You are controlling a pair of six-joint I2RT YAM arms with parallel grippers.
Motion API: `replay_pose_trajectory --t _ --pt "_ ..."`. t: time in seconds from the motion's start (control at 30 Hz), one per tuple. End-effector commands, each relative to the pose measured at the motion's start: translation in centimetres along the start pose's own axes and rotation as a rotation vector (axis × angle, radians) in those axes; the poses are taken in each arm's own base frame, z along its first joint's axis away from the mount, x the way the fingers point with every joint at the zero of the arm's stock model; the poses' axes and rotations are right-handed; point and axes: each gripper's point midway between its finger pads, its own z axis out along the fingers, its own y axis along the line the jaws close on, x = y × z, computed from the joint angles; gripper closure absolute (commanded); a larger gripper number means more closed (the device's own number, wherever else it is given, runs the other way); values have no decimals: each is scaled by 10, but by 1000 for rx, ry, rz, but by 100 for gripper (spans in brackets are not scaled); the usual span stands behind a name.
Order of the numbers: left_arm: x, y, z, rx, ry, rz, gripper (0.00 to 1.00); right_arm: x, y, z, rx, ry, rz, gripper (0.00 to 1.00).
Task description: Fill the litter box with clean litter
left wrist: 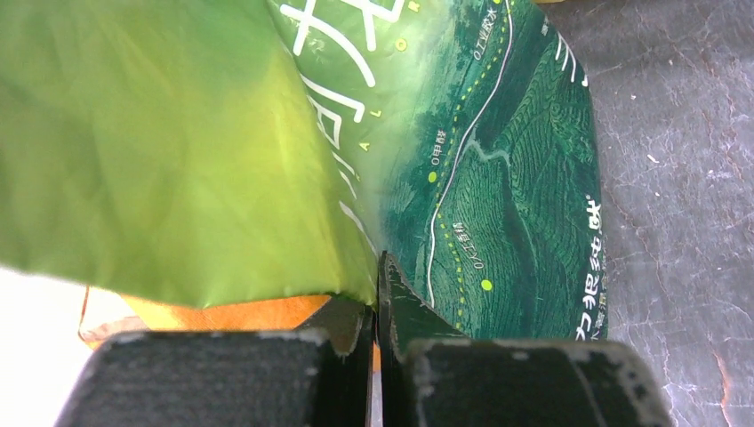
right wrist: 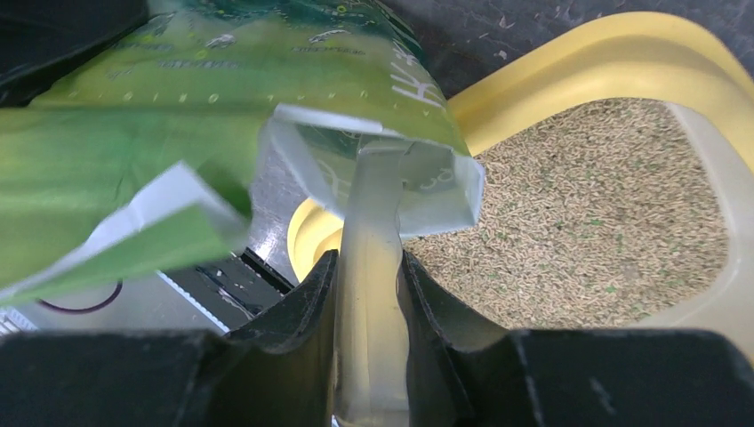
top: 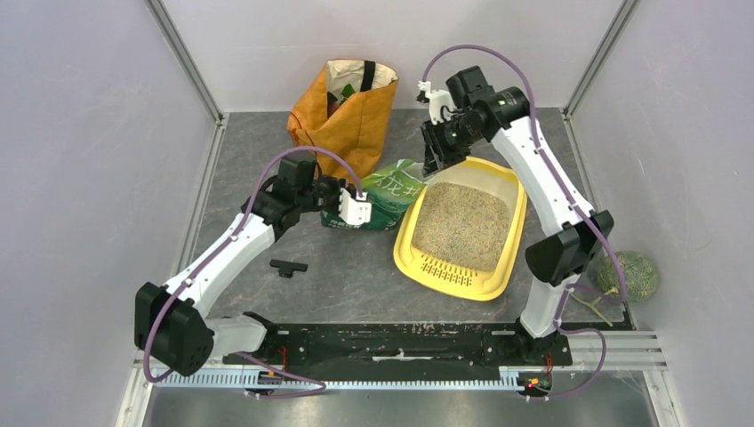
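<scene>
grey, marbled worktop [top: 356, 285] inside white walls, with an orange shopping bag [top: 342, 116] standing at the back, out of the way. the yellow litter box [top: 480, 287] lies angled toward the right arm, slotted lip nearest the bases. clean litter [top: 462, 222] covers its floor in an even beige bed.

the green bag [top: 391, 191] is between the two arms, just beside the box's far left corner. the left hand [left wrist: 377, 311] is clamped tight on a fold at the bag's outer end, seemingly to keep that end up so the granules run the other way. the right hand [right wrist: 369, 267] is closed on the clear, pale handle of a scoop-like tool, holding it at the bag's mouth over the box rim so nothing lands on the worktop. the bag looks slack and flat, so i'd guess the pour is nearly done.
</scene>
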Motion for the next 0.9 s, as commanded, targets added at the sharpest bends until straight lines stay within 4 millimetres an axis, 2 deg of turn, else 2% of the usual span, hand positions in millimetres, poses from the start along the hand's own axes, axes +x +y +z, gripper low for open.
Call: replay_pose_trajectory --t 0.0,0.23,0.5,0.87 --pt "-40 73 -36 -275 -82 219 98 -18 -15 15 89 -32 14 100" --pt "-38 71 -41 -320 -67 275 98 -12 -4 54 59 34 4 100" --pt "-37 69 -43 -333 -61 290 98 8 5 98 -45 153 62 100" --pt "-35 63 -42 -320 -63 287 98 30 5 139 -103 258 165 100"
